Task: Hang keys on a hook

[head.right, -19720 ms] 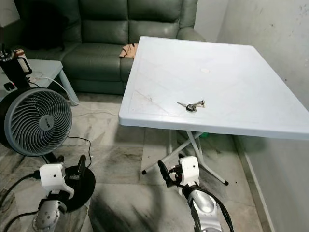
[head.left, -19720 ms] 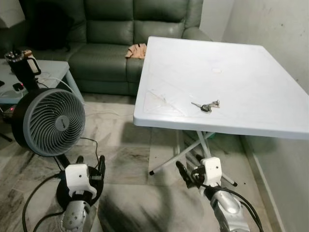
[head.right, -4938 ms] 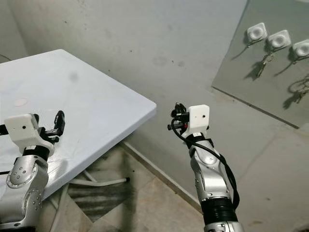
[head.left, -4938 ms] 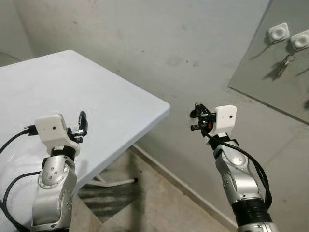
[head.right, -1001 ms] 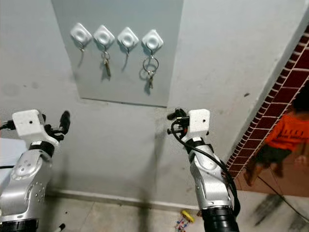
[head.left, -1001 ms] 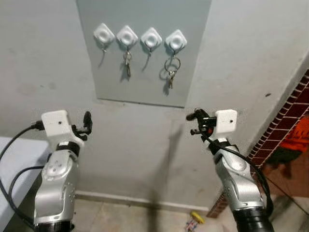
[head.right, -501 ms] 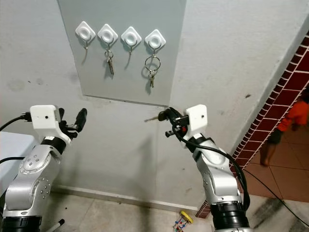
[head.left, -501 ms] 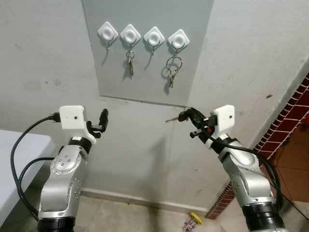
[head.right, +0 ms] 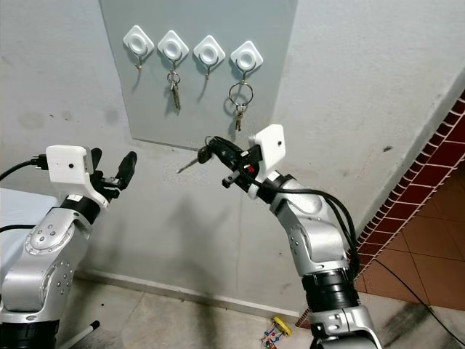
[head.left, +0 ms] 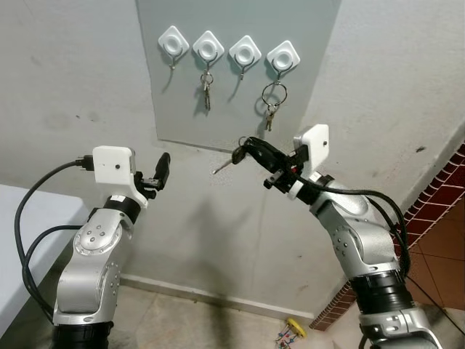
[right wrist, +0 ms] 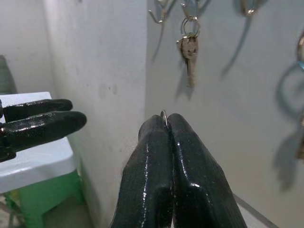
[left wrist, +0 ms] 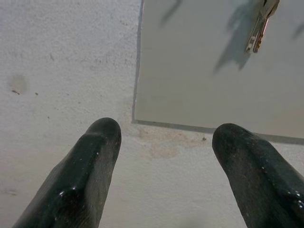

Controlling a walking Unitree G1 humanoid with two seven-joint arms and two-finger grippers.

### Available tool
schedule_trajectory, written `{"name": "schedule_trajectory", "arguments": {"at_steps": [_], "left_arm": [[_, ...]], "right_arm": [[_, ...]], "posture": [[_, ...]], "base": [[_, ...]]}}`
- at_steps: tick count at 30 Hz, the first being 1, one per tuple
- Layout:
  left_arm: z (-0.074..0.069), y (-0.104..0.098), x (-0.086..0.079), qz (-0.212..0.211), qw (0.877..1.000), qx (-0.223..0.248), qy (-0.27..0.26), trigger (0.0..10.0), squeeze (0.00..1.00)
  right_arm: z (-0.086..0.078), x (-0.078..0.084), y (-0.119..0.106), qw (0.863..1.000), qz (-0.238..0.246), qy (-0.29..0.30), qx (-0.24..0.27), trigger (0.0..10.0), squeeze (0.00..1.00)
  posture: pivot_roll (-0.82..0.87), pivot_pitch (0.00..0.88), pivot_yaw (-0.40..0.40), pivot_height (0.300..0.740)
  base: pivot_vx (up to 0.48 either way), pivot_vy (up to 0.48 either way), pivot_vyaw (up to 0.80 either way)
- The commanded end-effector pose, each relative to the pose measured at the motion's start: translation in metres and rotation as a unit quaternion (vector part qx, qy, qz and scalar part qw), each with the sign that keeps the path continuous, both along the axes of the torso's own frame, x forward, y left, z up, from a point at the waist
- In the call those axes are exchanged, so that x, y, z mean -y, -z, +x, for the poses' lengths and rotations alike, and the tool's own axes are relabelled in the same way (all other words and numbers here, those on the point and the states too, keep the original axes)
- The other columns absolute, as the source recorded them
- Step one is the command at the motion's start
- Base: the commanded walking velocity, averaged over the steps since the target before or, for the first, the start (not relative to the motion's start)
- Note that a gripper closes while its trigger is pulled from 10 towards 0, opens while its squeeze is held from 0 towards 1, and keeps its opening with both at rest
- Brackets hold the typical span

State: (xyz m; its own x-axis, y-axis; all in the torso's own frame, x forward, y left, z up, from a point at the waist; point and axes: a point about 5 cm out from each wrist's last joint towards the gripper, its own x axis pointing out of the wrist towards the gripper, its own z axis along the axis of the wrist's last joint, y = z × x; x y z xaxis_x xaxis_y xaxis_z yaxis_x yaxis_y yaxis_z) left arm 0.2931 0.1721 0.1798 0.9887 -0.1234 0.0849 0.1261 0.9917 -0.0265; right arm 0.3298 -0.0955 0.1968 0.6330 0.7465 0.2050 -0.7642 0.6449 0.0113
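Note:
Four white diamond hooks are fixed in a row on a grey panel (head.left: 240, 109) on the wall. The first hook (head.left: 174, 41) and third hook (head.left: 245, 52) are bare. Two keys hang from the second, and a ring of keys (head.left: 273, 102) from the fourth. My right gripper (head.left: 243, 149) is raised just below the panel, under the third hook, and is shut on the keys (head.left: 221, 166), which stick out to its left. In the right wrist view the key ring (right wrist: 164, 116) peeks from between the fingertips. My left gripper (head.left: 161, 171) is open, lower left of the panel.
A white table (head.left: 14, 240) reaches in at the far left. A red brick wall (head.left: 443, 196) closes the right side. Small yellow and red items (head.left: 290, 331) lie on the floor at the foot of the wall.
My right gripper has swung up and to the left with the keys, closer to the panel. The left arm has moved up too.

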Motion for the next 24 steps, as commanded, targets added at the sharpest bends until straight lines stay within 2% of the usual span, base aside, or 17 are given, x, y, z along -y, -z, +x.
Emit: {"name": "schedule_trajectory", "arguments": {"at_steps": [1, 3, 7, 13, 19, 24], "left_arm": [[0.002, -0.010, 0.001, 0.013, 1.000, 0.014, 0.009, 10.0, 0.00], [0.005, -0.021, 0.004, 0.026, 0.999, 0.030, 0.021, 10.0, 0.00], [0.007, -0.025, 0.008, 0.027, 0.998, 0.036, 0.032, 10.0, 0.00], [0.009, -0.034, 0.025, 0.041, 0.996, 0.052, 0.067, 10.0, 0.00], [0.008, -0.039, 0.034, 0.045, 0.994, 0.063, 0.084, 10.0, 0.00], [0.008, -0.040, 0.036, 0.043, 0.993, 0.062, 0.087, 10.0, 0.00]], "right_arm": [[0.008, -0.005, -0.016, 1.000, 0.021, -0.015, 0.011, 10.0, 0.00], [0.018, -0.017, -0.036, 0.998, 0.054, -0.030, 0.027, 10.0, 0.00], [0.024, -0.021, -0.044, 0.997, 0.067, -0.019, 0.033, 10.0, 0.00], [0.035, -0.026, -0.060, 0.995, 0.096, -0.001, 0.038, 10.0, 0.00], [0.044, -0.025, -0.068, 0.992, 0.117, 0.016, 0.041, 10.0, 0.00], [0.045, -0.024, -0.068, 0.991, 0.129, 0.020, 0.036, 10.0, 0.00]], "posture": [[-0.03, 0.005, -0.055, 0.740], [-0.03, 0.006, -0.058, 0.740], [-0.03, 0.004, -0.059, 0.740], [-0.03, 0.002, -0.056, 0.740], [-0.03, 0.002, -0.053, 0.740], [-0.04, 0.004, -0.052, 0.740]], "base": [[0.000, 0.000, 0.00], [0.000, 0.000, 0.00], [0.000, 0.000, 0.00], [0.000, 0.000, 0.00], [0.000, 0.000, 0.00], [0.000, 0.000, 0.00]]}}
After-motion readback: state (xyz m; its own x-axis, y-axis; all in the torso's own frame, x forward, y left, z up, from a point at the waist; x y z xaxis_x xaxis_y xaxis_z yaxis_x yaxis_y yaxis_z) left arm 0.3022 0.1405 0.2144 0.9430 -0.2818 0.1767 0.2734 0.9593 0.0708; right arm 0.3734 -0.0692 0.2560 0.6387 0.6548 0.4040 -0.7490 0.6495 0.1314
